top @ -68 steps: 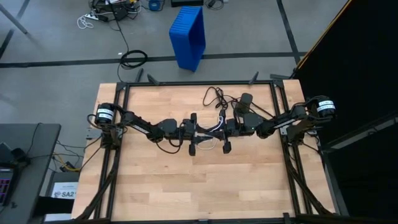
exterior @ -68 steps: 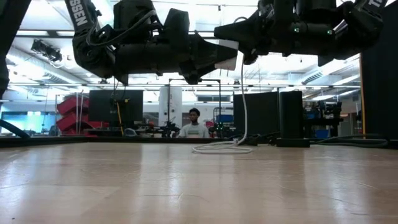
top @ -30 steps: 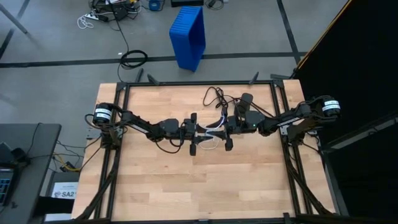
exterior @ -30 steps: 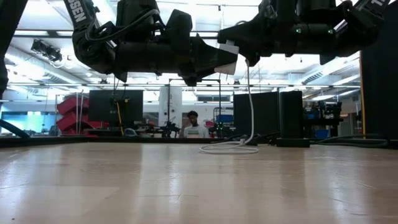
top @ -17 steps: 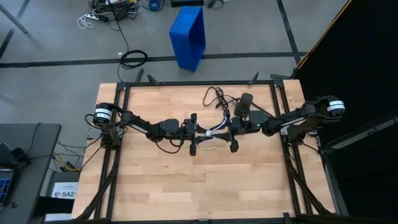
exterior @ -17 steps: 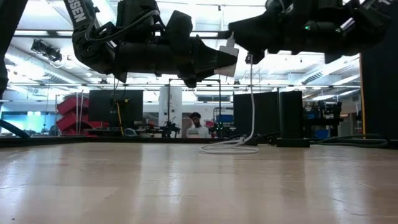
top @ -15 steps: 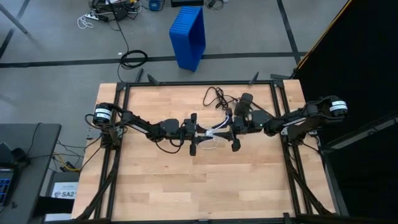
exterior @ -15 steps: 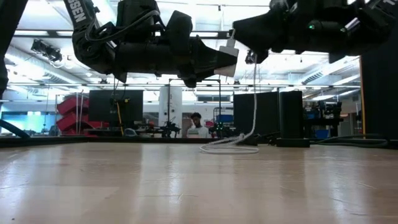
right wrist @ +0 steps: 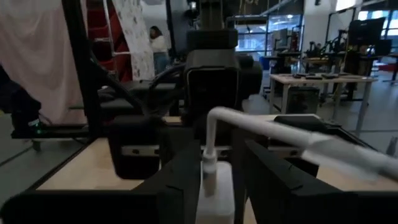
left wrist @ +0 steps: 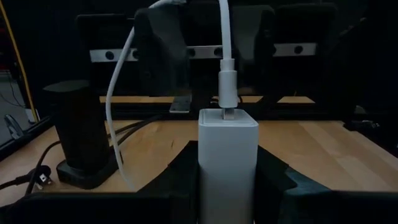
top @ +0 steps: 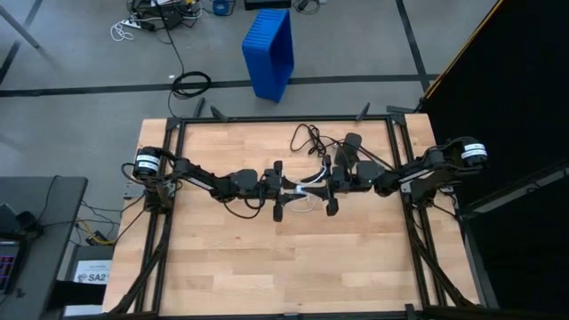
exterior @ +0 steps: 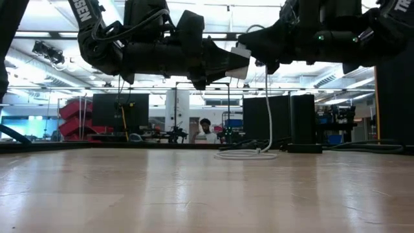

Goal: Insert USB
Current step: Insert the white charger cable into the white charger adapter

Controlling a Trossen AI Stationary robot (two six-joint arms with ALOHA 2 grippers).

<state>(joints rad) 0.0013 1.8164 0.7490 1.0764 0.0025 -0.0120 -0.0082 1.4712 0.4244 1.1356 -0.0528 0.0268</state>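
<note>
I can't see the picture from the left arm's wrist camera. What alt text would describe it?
A white charger block sits clamped between the left gripper's two dark fingers, and a white USB plug meets its top, metal tip at the port. The white cable loops away on one side. Behind are the other arm's dark gripper, a black adapter box and the wooden table.

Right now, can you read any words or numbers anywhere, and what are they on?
"SSEN", the end of a longer word: white letters on the left arm, low view.
"SA2", cut off by the table's edge: white sheet beside the table, high view.
White charger block: no print visible.
</note>
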